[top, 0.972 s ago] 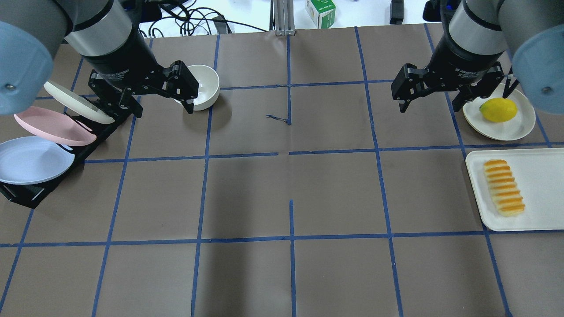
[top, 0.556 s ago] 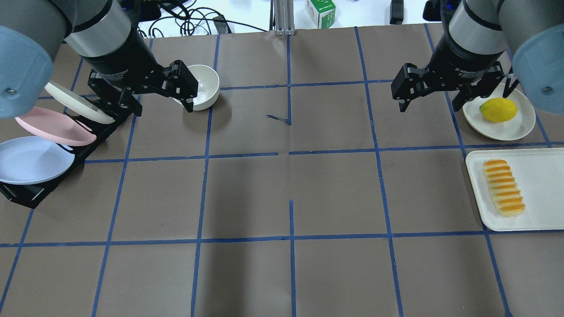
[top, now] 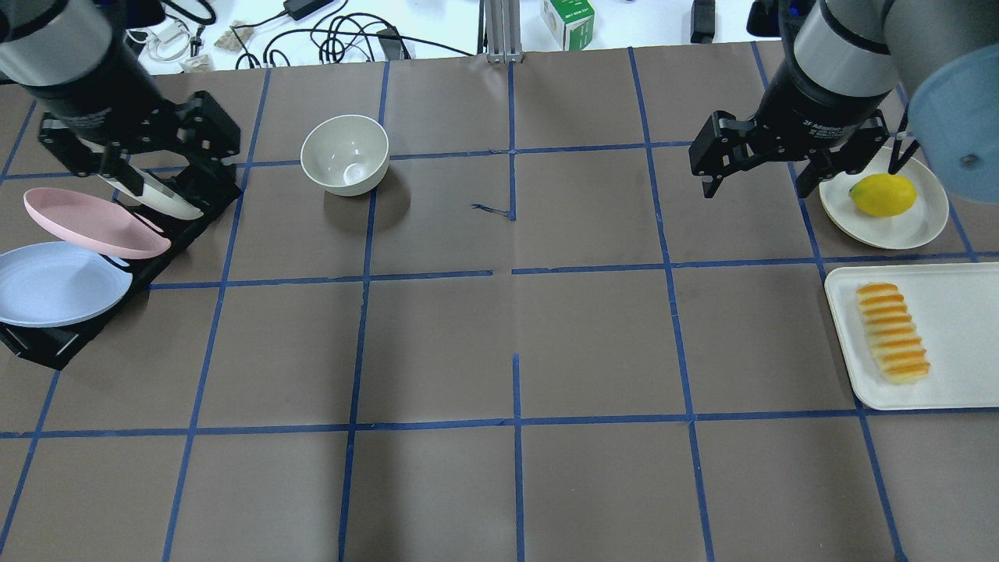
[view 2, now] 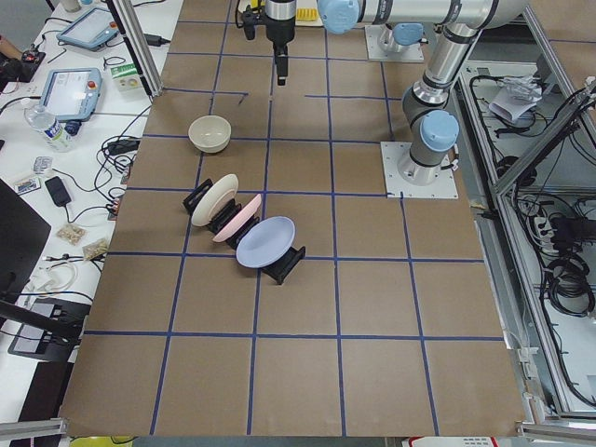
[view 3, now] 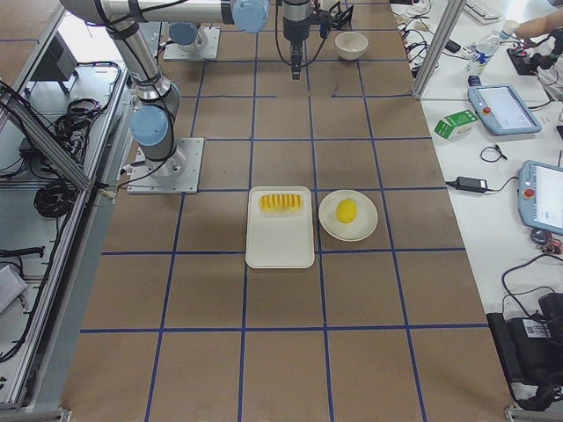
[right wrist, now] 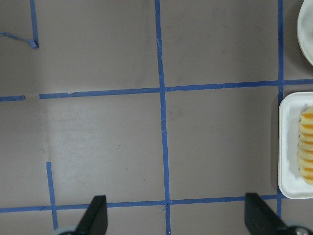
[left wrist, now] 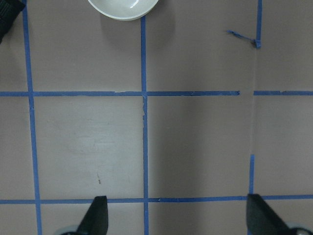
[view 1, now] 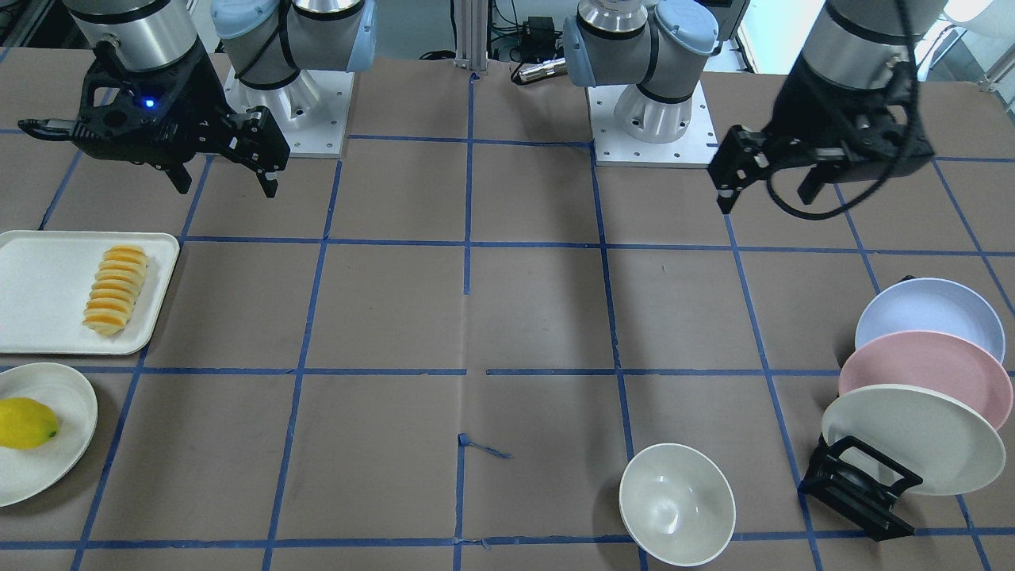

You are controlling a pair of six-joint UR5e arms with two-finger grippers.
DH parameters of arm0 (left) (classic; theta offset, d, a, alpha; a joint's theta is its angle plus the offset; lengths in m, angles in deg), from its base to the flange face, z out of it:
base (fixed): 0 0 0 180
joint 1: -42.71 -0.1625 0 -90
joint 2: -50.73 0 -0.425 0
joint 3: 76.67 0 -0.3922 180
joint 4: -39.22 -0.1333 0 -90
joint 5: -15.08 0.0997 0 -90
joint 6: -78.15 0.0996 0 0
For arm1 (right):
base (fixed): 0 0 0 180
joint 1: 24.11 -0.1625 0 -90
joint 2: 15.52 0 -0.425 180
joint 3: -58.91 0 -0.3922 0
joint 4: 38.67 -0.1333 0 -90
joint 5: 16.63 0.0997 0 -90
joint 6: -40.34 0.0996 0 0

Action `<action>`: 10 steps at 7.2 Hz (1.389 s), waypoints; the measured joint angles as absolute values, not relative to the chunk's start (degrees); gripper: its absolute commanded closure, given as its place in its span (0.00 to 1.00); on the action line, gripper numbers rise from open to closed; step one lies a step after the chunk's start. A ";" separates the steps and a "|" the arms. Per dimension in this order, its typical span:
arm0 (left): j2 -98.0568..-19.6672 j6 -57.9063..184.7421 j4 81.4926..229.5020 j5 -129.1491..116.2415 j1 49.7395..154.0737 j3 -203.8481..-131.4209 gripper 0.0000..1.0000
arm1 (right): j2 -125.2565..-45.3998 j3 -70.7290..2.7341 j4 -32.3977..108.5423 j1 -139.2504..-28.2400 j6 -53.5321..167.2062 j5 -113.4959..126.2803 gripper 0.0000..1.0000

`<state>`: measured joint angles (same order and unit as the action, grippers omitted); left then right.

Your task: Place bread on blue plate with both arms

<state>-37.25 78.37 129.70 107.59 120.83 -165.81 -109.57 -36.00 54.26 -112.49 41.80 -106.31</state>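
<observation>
The bread (top: 894,332) lies on a white tray (top: 964,375) at the right; it also shows in the front view (view 1: 116,289) and at the right wrist view's edge (right wrist: 306,147). The blue plate (top: 55,282) leans in a black rack (top: 43,347) at the far left, nearest slot, also seen in the front view (view 1: 928,313). My left gripper (top: 168,176) is open and empty, held high above the bare table right of the rack. My right gripper (top: 765,187) is open and empty, held above the table left of the lemon. Both wrist views show wide-apart fingertips (left wrist: 95,218) (right wrist: 95,215).
A pink plate (top: 94,222) and a cream plate (top: 164,201) stand in the same rack behind the blue one. A white bowl (top: 345,154) sits right of the rack. A lemon (top: 882,195) lies on a cream plate (top: 921,226) beyond the tray.
My left arm has swung to the left in the overhead view, away from the white bowl. The right arm has hardly moved.
</observation>
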 measured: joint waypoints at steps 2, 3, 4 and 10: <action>-37.54 78.58 129.19 107.92 108.27 -165.67 0.00 | -108.21 -37.65 54.65 -110.20 42.06 -107.55 0.00; -38.57 78.74 128.64 107.98 102.05 -165.70 0.00 | -106.72 -38.67 55.13 -107.41 41.36 -108.35 0.00; -40.34 79.92 127.83 107.97 97.00 -165.79 0.00 | -105.16 -39.53 55.57 -103.28 39.46 -108.89 0.00; -57.29 72.90 109.98 114.12 89.19 -167.32 0.04 | -102.91 -55.75 78.49 -85.64 17.19 -109.49 0.00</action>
